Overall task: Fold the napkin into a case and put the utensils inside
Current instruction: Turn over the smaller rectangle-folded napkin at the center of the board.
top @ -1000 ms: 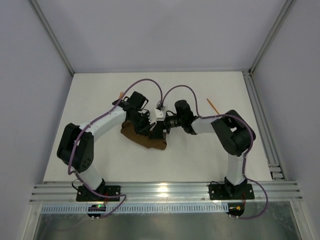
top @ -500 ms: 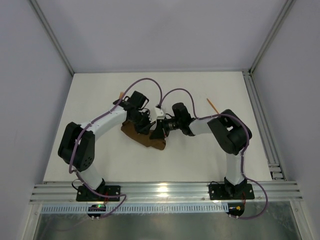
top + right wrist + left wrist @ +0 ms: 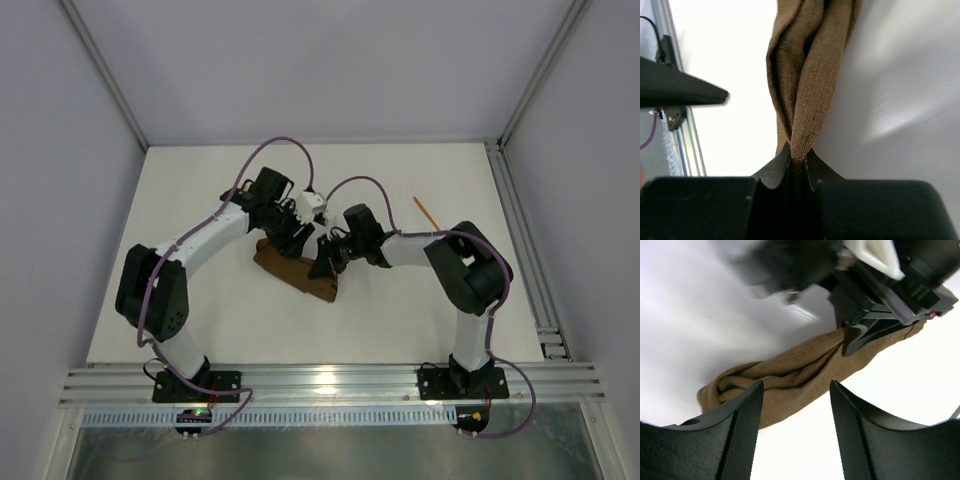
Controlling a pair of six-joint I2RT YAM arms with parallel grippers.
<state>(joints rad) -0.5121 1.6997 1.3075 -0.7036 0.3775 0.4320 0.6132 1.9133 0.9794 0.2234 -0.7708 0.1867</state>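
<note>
The dark brown napkin (image 3: 296, 277) lies bunched into a long, narrow roll on the white table, slanting from upper left to lower right. My right gripper (image 3: 325, 264) is shut on its right end. In the right wrist view the cloth (image 3: 810, 75) is pinched between the jaws of the right gripper (image 3: 797, 161). My left gripper (image 3: 795, 430) is open and empty, well above the table; seen from above, the left gripper (image 3: 292, 238) hovers over the napkin's far edge. One orange utensil (image 3: 425, 212) lies far right.
The white table (image 3: 200, 300) has a metal rail (image 3: 520, 250) along its right side and another along the near edge. Grey walls close in the left, right and back. Both wrists crowd together over the napkin.
My left gripper opened, let go of the napkin and drew back towards the far side. The right gripper closed on the napkin's right end.
</note>
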